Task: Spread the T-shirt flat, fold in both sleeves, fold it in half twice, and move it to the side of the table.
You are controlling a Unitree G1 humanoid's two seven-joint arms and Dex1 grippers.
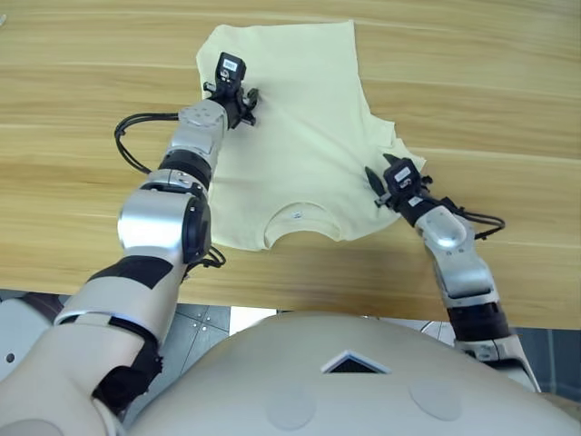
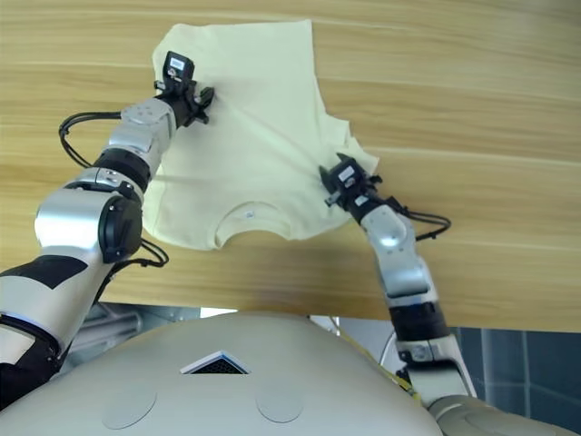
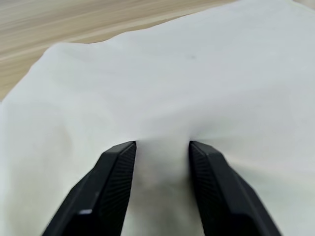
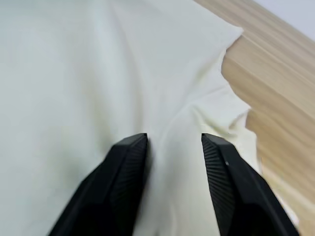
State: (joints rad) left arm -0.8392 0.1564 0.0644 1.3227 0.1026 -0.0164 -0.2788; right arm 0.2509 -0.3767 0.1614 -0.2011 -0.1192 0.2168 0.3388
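A pale yellow T-shirt [image 1: 300, 127] lies on the wooden table [image 1: 490, 82] with its collar [image 1: 295, 227] toward me and its hem at the far side. My left gripper [image 1: 243, 107] rests on the shirt's left part, past the middle. In the left wrist view its black fingers [image 3: 115, 172] are parted over the cloth. My right gripper [image 1: 381, 173] sits at the right sleeve [image 1: 399, 150] near the shoulder. There its fingers [image 4: 125, 167] are parted on the fabric close to the sleeve's edge. The shirt's left edge runs straight, with no sleeve sticking out.
Bare wood surrounds the shirt, with wide room to the left and to the right but only a little in view beyond the hem. The table's near edge [image 1: 363, 304] runs just below the collar. A black cable [image 1: 132, 136] loops out from my left forearm.
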